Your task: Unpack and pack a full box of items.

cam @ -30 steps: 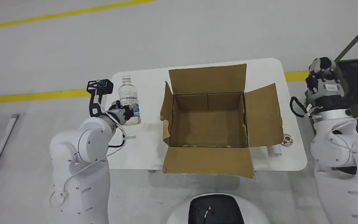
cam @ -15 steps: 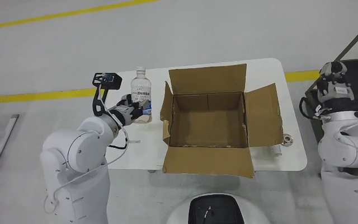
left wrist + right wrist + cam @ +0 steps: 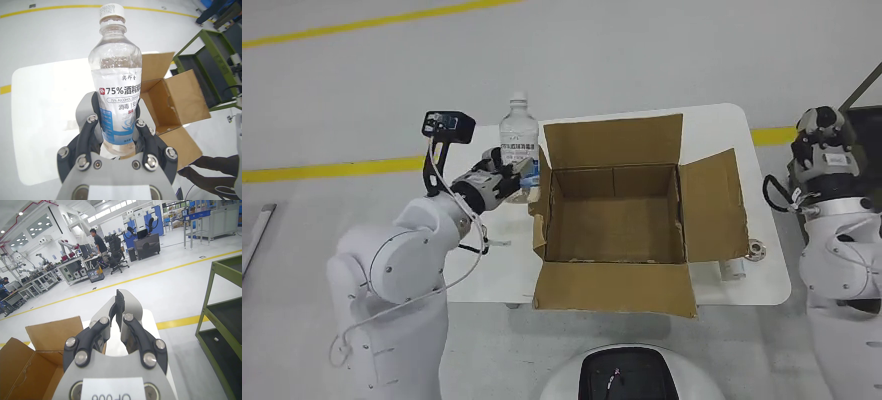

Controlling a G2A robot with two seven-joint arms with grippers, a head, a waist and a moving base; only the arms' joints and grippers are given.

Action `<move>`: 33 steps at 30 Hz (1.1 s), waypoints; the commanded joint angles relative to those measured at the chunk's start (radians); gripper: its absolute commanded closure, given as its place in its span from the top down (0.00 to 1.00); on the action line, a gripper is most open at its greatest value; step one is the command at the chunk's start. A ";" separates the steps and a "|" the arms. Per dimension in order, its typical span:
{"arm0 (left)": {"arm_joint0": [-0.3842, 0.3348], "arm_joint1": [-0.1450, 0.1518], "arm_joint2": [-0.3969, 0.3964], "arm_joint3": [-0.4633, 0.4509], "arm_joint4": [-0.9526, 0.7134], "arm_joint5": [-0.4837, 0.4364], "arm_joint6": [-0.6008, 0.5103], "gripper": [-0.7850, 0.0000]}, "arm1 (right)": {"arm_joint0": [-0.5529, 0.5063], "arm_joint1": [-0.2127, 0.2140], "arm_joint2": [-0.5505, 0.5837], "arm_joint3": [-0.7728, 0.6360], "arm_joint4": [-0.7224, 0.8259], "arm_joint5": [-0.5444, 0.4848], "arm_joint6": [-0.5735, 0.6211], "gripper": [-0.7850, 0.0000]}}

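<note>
The left jaws grasp the bottle by its lower part, in the air just beside the open box; the right jaws are pressed together on nothing, apart from the box. The box is empty, so unpacking seems done and packing barely begun

Bottle lifted, moved toward box.
</note>
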 commanded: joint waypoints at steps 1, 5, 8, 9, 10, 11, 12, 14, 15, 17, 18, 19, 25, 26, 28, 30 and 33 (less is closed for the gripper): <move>-0.055 -0.006 0.057 0.036 -0.058 0.016 0.009 0.00 | 0.000 0.001 -0.004 -0.003 0.000 0.003 0.000 0.00; -0.117 -0.019 0.172 0.109 -0.126 0.046 -0.014 0.00 | -0.002 0.002 -0.005 -0.006 0.000 0.005 -0.002 0.00; -0.128 -0.026 0.240 0.177 -0.141 0.071 -0.009 0.00 | -0.006 0.004 0.001 -0.014 0.003 0.007 0.001 0.00; -0.126 -0.028 0.259 0.199 -0.151 0.087 -0.012 0.00 | -0.007 0.004 0.003 -0.018 0.004 0.008 0.002 0.00; -0.124 -0.030 0.277 0.222 -0.152 0.101 -0.016 0.00 | -0.007 0.005 0.005 -0.020 0.004 0.009 0.002 0.00; -0.124 -0.031 0.293 0.242 -0.144 0.115 -0.022 0.00 | -0.008 0.006 0.007 -0.022 0.005 0.010 0.002 0.00; -0.120 -0.032 0.308 0.259 -0.158 0.121 -0.032 0.00 | -0.009 0.006 0.008 -0.025 0.006 0.010 0.003 0.00; -0.119 -0.032 0.320 0.301 -0.148 0.121 -0.036 0.00 | -0.011 0.007 0.009 -0.031 0.007 0.011 0.005 0.00; -0.116 -0.031 0.324 0.322 -0.153 0.124 -0.045 0.00 | -0.012 0.007 0.008 -0.035 0.009 0.013 0.006 0.00; -0.116 -0.028 0.327 0.370 -0.131 0.129 -0.070 0.00 | -0.013 0.008 0.002 -0.043 0.012 0.013 0.007 0.00; -0.118 -0.027 0.322 0.379 -0.141 0.129 -0.073 0.00 | -0.013 0.008 -0.002 -0.046 0.013 0.012 0.007 0.00; -0.120 -0.025 0.314 0.388 -0.147 0.125 -0.078 0.00 | -0.013 0.008 -0.008 -0.050 0.014 0.009 0.008 0.00; -0.122 -0.024 0.308 0.390 -0.144 0.120 -0.079 0.00 | -0.014 0.009 -0.055 -0.065 0.021 -0.023 0.024 0.00; -0.122 -0.024 0.308 0.390 -0.144 0.120 -0.079 0.00 | -0.015 0.009 -0.065 -0.065 0.020 -0.031 0.029 0.00; -0.122 -0.024 0.308 0.390 -0.144 0.120 -0.079 0.00 | -0.019 0.009 -0.091 -0.058 0.015 -0.049 0.038 0.00; -0.122 -0.024 0.308 0.390 -0.144 0.120 -0.079 0.00 | -0.024 0.009 -0.121 -0.044 0.008 -0.062 0.043 0.00; -0.122 -0.024 0.308 0.390 -0.144 0.120 -0.079 0.00 | -0.030 0.008 -0.158 -0.015 -0.006 -0.068 0.044 0.00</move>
